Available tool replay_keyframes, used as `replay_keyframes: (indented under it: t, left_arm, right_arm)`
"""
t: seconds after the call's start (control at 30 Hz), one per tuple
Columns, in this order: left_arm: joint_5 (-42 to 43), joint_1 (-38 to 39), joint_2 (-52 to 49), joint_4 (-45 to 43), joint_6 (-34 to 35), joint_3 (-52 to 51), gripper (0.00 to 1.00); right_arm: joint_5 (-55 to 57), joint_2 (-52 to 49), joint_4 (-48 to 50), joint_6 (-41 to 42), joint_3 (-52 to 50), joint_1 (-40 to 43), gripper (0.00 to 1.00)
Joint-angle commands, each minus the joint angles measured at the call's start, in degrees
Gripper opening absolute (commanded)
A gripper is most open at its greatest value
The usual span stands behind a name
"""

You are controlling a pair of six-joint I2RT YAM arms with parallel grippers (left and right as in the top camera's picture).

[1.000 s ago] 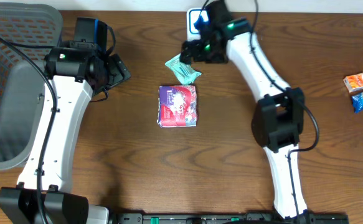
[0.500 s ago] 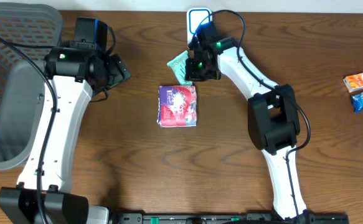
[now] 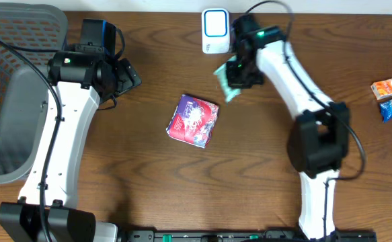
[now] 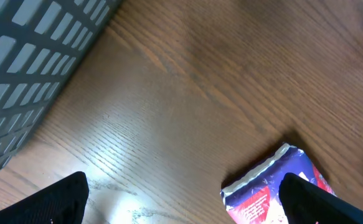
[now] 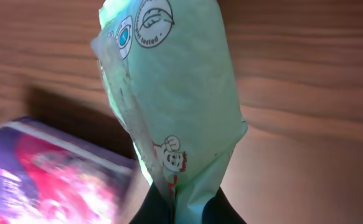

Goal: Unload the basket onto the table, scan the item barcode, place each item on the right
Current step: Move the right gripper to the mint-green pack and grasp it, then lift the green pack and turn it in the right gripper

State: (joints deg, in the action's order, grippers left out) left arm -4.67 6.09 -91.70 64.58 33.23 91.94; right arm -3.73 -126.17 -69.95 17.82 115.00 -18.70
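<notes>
Overhead view: the green packet (image 3: 226,86) is pinched at one end by the closed right end effector (image 3: 239,70) and held close beside the white scanner (image 3: 214,30). It appears lifted clear of the surface (image 3: 148,188). One second ago it lay on the surface next to the purple packet (image 3: 193,120), with that end effector open at it. The pick-up is therefore judged complete, and presentation to the scanner remains. The purple packet has since been knocked askew. The left end effector (image 3: 127,75) stands fully open and empty near the basket (image 3: 7,40). Only the right wrist view shows the green packet's printed face, with no barcode visible. Only the overhead view shows the scanner.
</notes>
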Motion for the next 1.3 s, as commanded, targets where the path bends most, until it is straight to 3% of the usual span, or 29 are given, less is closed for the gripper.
replay_keyframes:
  t: [0.0, 0.2, 0.6, 0.73, 0.8, 1.03, 1.1, 1.27]
  left_arm:
    - [-0.7, -0.2, 0.0, 0.3, 0.5, 0.2, 0.98]
    - [-0.7, -0.2, 0.0, 0.3, 0.5, 0.2, 0.98]
    - [-0.7, -0.2, 0.0, 0.3, 0.5, 0.2, 0.98]
    - [-0.7, -0.2, 0.0, 0.3, 0.5, 0.2, 0.98]
    - [-0.7, -0.2, 0.0, 0.3, 0.5, 0.2, 0.98]
    - [-0.7, -0.2, 0.0, 0.3, 0.5, 0.2, 0.98]
    - [-0.7, -0.2, 0.0, 0.3, 0.5, 0.2, 0.98]
    - [-0.7, -0.2, 0.0, 0.3, 0.5, 0.2, 0.98]
  right_arm:
    - [18.3, 3.8, -2.1, 0.4, 0.2, 0.1, 0.01]
    - [49.5, 2.4, -5.7, 11.1, -2.4, -3.3, 0.01]
    - [53.5, -0.5, 7.7, 12.6, -19.8, -11.8, 0.05]
    - [52.9, -0.5, 7.8, 12.6, -20.3, -15.4, 0.23]
    - [53.6, -0.5, 7.8, 12.3, -20.3, -17.2, 0.49]
    - [60.1, -0.5, 6.2, 11.0, -18.2, -18.9, 0.5]
    - [60.8, -0.5, 4.8, 10.8, -16.7, -18.8, 0.61]
    - [54.2, -0.5, 4.7, 11.9, -13.6, -15.3, 0.77]
